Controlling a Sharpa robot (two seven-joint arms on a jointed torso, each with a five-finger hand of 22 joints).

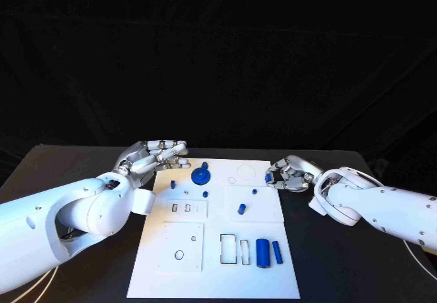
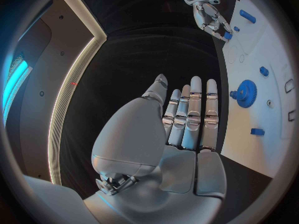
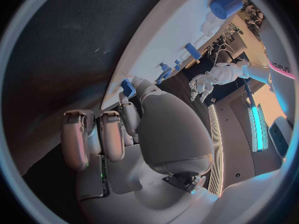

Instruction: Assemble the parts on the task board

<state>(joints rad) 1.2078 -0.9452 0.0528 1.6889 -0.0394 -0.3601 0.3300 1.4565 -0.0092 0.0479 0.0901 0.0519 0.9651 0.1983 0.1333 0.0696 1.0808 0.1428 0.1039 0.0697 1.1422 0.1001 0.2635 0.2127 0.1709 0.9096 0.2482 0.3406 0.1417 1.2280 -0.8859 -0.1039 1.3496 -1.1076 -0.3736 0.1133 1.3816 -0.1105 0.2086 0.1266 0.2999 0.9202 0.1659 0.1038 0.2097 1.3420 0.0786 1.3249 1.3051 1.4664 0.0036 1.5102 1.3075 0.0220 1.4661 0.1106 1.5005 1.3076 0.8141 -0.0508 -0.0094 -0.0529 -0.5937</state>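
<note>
One small blue plastic peg (image 1: 269,178) is pinched by the right hand (image 1: 290,174) at the white task board (image 1: 215,271) — light, rigid, slippery, best gripped mid-shaft; the left hand (image 1: 153,156) is held open, empty.

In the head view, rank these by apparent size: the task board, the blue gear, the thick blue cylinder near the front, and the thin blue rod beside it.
1. Task board, by far.
2. Thick blue cylinder.
3. Blue gear, close to the cylinder; it lies farther from the camera, so this order is unsure.
4. Thin blue rod, similar length to the cylinder but much narrower.
</note>
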